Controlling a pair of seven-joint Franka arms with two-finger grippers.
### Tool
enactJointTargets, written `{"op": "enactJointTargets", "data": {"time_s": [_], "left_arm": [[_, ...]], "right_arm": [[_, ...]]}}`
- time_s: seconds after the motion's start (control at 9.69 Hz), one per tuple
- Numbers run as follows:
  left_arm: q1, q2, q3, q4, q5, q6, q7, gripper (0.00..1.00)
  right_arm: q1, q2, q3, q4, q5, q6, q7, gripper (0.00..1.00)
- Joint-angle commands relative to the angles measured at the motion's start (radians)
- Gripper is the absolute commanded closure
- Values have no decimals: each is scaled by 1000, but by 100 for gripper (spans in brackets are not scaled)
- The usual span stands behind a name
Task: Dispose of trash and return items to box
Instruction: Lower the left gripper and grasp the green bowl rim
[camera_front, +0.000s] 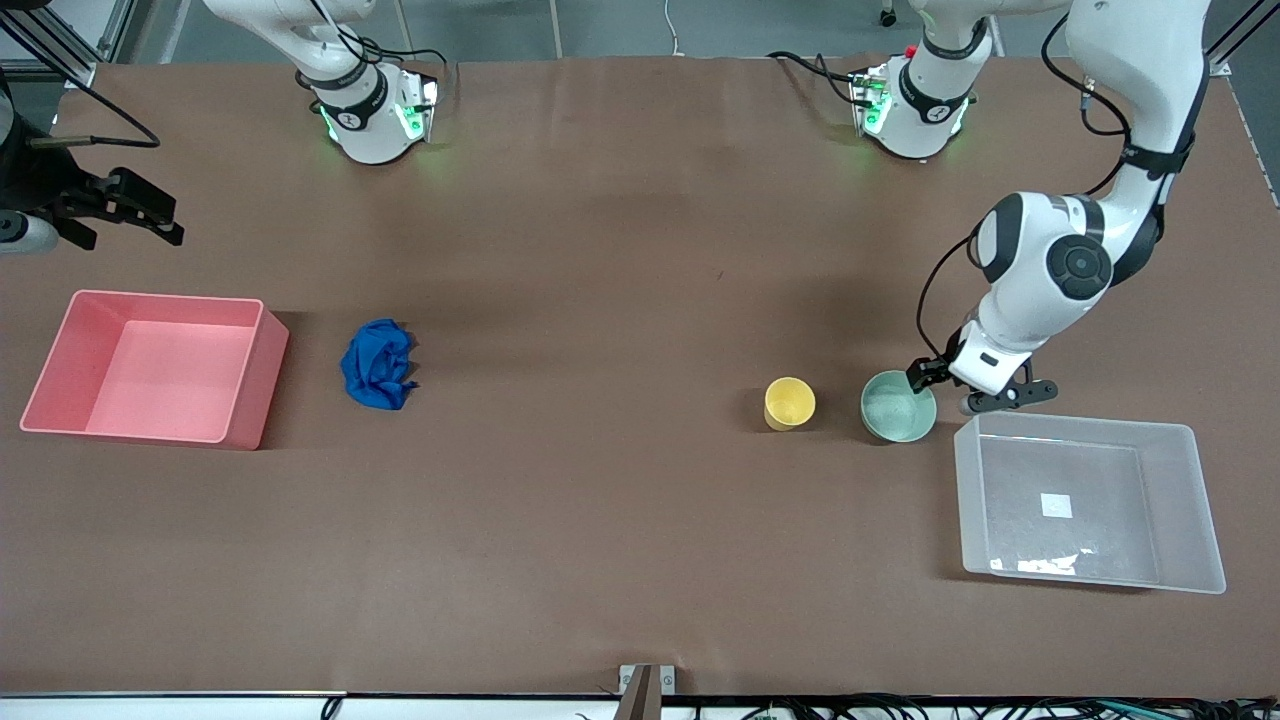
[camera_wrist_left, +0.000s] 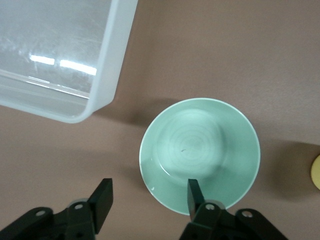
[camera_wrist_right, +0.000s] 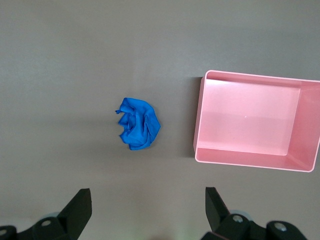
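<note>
The pale green bowl (camera_front: 899, 405) stands upright on the table beside the clear box (camera_front: 966, 490). The yellow cup (camera_front: 790, 402) stands beside the bowl, toward the right arm's end. My left gripper (camera_front: 960, 390) is open and low at the bowl. In the left wrist view it (camera_wrist_left: 148, 197) straddles the bowl's (camera_wrist_left: 200, 150) rim, one finger (camera_wrist_left: 194, 197) over the inside and the other outside. The blue wad (camera_front: 378, 363) lies next to the pink bin (camera_front: 255, 390). My right gripper (camera_front: 168, 222) is open and empty, up over the table near the pink bin. It (camera_wrist_right: 146, 202) looks down on the wad (camera_wrist_right: 138, 123).
The clear box's wall (camera_wrist_left: 107, 65) shows close to the bowl in the left wrist view, and a sliver of the yellow cup (camera_wrist_left: 316, 172) shows at that view's edge. The pink bin (camera_wrist_right: 250, 120) holds nothing. Both arm bases stand along the table's edge farthest from the front camera.
</note>
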Motion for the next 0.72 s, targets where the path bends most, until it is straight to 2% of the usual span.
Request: {"op": "enactJointTargets", "data": {"time_s": [0.0, 0.21, 0.31, 0.52, 0.62], "left_arm": [[7, 75, -5, -7, -4, 67, -13, 50], [9, 114, -4, -5, -2, 105, -13, 58], [9, 120, -4, -4, -2, 109, -13, 64], [9, 124, -4, -1, -2, 107, -13, 97], [7, 123, -5, 4, -2, 107, -14, 100]], "right_arm": [[2, -5, 0, -15, 1, 4, -5, 0], [0, -5, 0, -27, 1, 14, -5, 0], [0, -5, 0, -44, 1, 33, -5, 1], [2, -5, 0, -105, 1, 113, -5, 2], [2, -6, 0, -163, 1, 183, -5, 2]]}}
